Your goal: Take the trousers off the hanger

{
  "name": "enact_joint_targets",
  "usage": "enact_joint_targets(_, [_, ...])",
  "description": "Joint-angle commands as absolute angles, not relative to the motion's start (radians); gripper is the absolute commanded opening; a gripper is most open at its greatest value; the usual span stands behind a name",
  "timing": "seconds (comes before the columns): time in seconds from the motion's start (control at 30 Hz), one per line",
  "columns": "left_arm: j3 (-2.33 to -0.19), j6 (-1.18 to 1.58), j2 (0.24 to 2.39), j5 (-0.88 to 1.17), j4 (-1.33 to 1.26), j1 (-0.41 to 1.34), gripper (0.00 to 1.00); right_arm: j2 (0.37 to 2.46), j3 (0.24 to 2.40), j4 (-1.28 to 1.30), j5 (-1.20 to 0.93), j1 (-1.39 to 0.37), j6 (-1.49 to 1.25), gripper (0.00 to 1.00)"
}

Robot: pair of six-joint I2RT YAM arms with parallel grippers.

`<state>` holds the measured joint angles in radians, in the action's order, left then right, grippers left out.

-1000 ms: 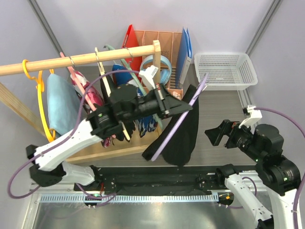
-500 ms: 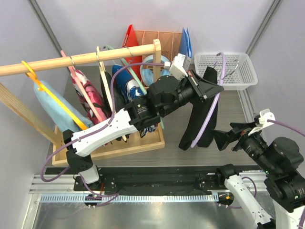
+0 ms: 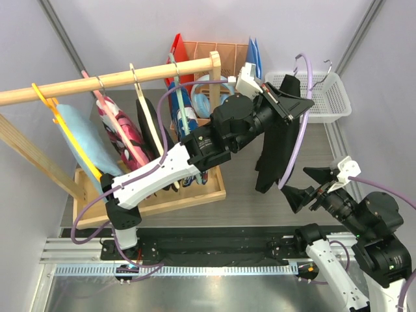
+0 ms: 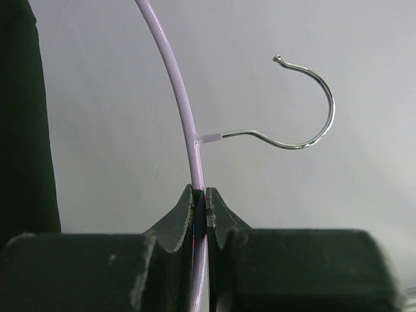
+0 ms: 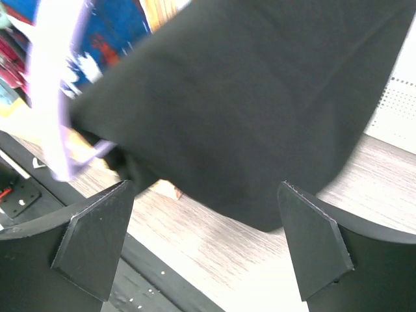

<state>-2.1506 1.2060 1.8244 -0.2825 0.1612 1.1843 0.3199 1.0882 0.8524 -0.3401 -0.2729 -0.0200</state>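
My left gripper (image 3: 294, 104) is shut on the thin rod of a lilac hanger (image 3: 298, 140) and holds it high, right of the rack. The plain black trousers (image 3: 278, 146) hang folded over it. In the left wrist view my gripper (image 4: 201, 203) pinches the lilac hanger (image 4: 184, 107) just below its metal hook (image 4: 312, 123); the black trousers (image 4: 26, 123) show at the left edge. My right gripper (image 3: 307, 186) is open and empty just below the cloth. In the right wrist view it (image 5: 205, 250) stands wide under the black trousers (image 5: 247, 97). The dark blue printed trousers (image 3: 185, 114) hang on the rail.
A wooden rail (image 3: 110, 79) carries a pink floral garment (image 3: 120, 133) and a light-blue cloth (image 3: 84, 146) on a yellow hanger. Its wooden base tray (image 3: 156, 200) lies below. A file organiser (image 3: 218, 58) stands behind. A white basket (image 3: 328, 107) sits at the back right.
My left arm has swung the lilac hanger with the black trousers up and to the right, away from the rack. My right gripper has risen a little and is still below the cloth's hem.
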Motion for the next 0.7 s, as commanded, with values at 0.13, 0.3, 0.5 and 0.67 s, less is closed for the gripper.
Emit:
enact_joint_targets(0.13, [-2.311,1.236,1.839,-0.285,0.008,1.166,0.0,0.357,1.02,0.654,-0.377,-0.27,0.002,0.95])
enact_joint_targets(0.3, [-2.365,1.227,1.845,-0.293,0.034,1.164,0.0,0.328,0.963,0.568,-0.368,-0.268,-0.046,0.95])
enact_joint_targets(0.5, [-2.362,1.256,1.848,-0.288,0.035,1.164,0.0,0.334,0.934,0.5,-0.321,-0.267,-0.071,0.94])
enact_joint_targets(0.67, [-2.359,1.278,1.847,-0.273,0.037,1.166,0.0,0.341,0.934,0.503,-0.128,-0.268,-0.06,0.91])
